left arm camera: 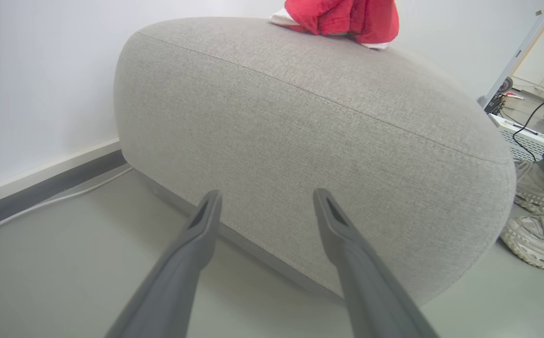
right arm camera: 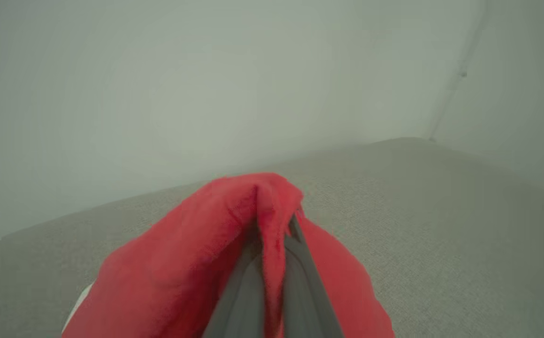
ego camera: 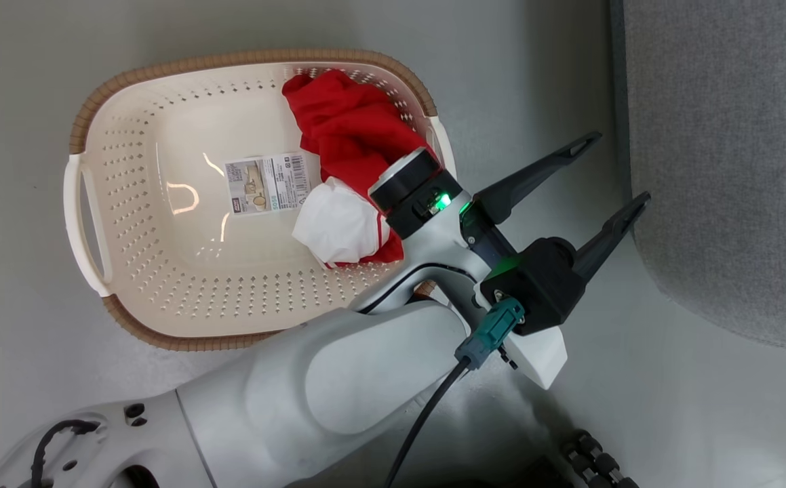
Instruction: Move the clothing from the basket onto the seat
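Clothing (ego camera: 348,129) of red and white fabric is seen bunched in the right-hand part of the basket (ego camera: 162,71), against its wall and partly over the paper label (ego camera: 267,183) on the basket bottom. The basket is stood on the grey floor (ego camera: 555,61), with the seat (ego camera: 725,169) apart from it at the right of the head view.

The left end effector (ego camera: 620,167) is held wide open and nothing is gripped by it. Its two dark fingers are pointed toward the seat, over the floor between basket and seat. In the left wrist view these spread fingers (left arm camera: 196,244) are directed at the rounded grey side of the seat (left arm camera: 300,141), apart from it, and a further piece of red clothing (left arm camera: 342,16) is seen lying on the seat top. A pale shoe (left arm camera: 537,237) of a person is seen on the floor beside the seat.

The right end effector (right arm camera: 275,224) is closed on a fold of red clothing (right arm camera: 182,267), which is draped over both fingers, over the grey seat (right arm camera: 440,211). Whether this piece is the one seen on the seat top in the left wrist view cannot be determined
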`<state>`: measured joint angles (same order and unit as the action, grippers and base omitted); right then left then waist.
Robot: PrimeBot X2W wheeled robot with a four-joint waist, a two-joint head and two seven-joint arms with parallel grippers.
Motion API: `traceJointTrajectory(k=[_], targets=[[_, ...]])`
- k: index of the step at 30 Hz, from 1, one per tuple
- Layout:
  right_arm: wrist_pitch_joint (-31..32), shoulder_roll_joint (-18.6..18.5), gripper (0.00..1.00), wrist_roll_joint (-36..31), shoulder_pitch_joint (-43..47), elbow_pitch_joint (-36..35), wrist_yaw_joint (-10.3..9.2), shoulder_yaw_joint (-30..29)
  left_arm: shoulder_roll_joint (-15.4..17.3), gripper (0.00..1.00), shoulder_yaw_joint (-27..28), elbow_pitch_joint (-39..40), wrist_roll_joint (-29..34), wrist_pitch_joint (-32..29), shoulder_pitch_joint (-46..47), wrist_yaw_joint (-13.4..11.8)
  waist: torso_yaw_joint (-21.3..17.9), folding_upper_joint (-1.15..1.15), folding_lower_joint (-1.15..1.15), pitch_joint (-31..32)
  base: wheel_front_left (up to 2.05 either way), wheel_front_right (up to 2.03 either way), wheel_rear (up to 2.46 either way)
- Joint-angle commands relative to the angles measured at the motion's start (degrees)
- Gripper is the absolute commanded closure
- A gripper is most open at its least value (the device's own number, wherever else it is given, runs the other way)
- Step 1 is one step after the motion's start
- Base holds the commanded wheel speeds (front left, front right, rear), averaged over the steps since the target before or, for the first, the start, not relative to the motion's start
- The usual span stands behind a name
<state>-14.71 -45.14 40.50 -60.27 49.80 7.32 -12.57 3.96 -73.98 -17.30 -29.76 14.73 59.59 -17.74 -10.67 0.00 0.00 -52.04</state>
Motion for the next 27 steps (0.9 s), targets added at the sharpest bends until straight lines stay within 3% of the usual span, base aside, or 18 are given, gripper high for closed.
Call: traceJointTrajectory(k=[1, 2, 3, 13, 27], targets=[[-0.29, -3.57, 0.66, 1.87, 4.22, -1.86, 0.17, 2.75, -1.08, 0.0, 0.63, 1.79, 0.31, 0.27, -1.73, -0.5, 0.26, 0.0, 0.0, 0.82, 0.0, 0.0, 0.0], [-0.29, -3.26, 0.07, 2.41, 5.37, -2.74, 0.17, 4.33, -1.08, 0.0, 0.63, 1.81, 0.24, 0.27, -1.95, -0.45, 0.31, 0.0, 0.0, 1.21, 0.0, 0.0, 0.0], [-0.29, -2.78, 0.0, 2.98, 6.54, -3.54, 0.17, 5.41, -1.08, 0.0, 0.63, 1.81, 0.13, 0.27, -2.19, -0.41, 0.37, 0.0, 0.0, 1.67, 0.0, 0.0, 0.0], [-0.29, -0.84, 0.0, 4.73, 18.27, -13.21, 0.17, 10.39, -1.08, 0.0, 2.29, 2.98, -0.78, 0.27, -5.68, -1.75, 2.46, 0.0, 0.0, 8.81, 0.0, 0.0, 0.0], [-0.29, 2.43, 0.0, 3.4, 29.92, -24.08, 0.17, 13.69, -1.08, 0.0, 13.11, 2.97, 0.86, 0.27, -18.41, -2.32, 6.68, 0.0, 0.0, 23.11, 0.0, 0.0, 0.0]])
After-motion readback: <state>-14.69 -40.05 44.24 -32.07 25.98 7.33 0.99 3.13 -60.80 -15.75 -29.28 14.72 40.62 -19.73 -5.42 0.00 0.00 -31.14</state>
